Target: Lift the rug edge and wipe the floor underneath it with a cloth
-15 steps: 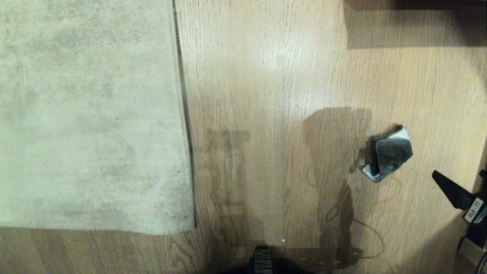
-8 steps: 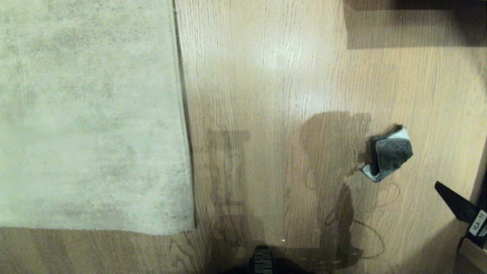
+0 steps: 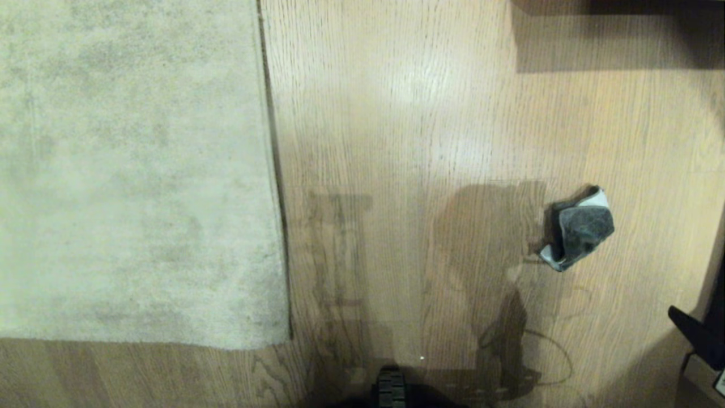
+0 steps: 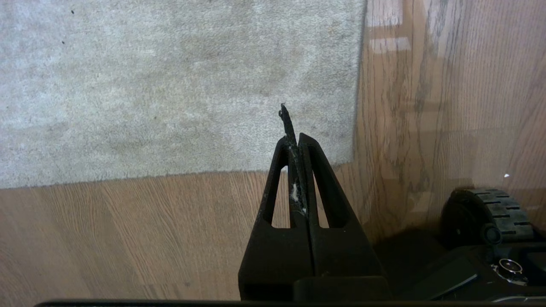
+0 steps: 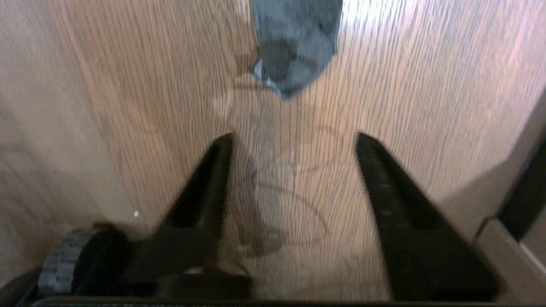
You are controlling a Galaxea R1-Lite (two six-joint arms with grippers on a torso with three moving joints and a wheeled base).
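The pale grey-beige rug (image 3: 130,170) lies flat on the left, and its rug edge (image 3: 276,170) runs straight down the wood floor (image 3: 425,113). The cloth (image 3: 580,228), a small dark grey rag with lighter edging, lies crumpled on the floor at the right. My right gripper (image 5: 294,140) hangs open over bare floor, short of the cloth (image 5: 296,47), with nothing between its fingers; one fingertip (image 3: 694,331) shows at the head view's lower right edge. My left gripper (image 4: 294,138) is shut with a thin dark strip between its fingers, above the rug's near corner (image 4: 349,157).
A dark piece of furniture (image 3: 623,5) casts a shadow along the top right. A pale ledge (image 5: 507,243) stands close to the right gripper. My base wheel (image 3: 391,388) shows at the bottom centre, with a thin cable's shadow on the floor near it.
My right gripper has drawn back toward the lower right corner of the head view, away from the cloth. The cloth and the rug have not moved.
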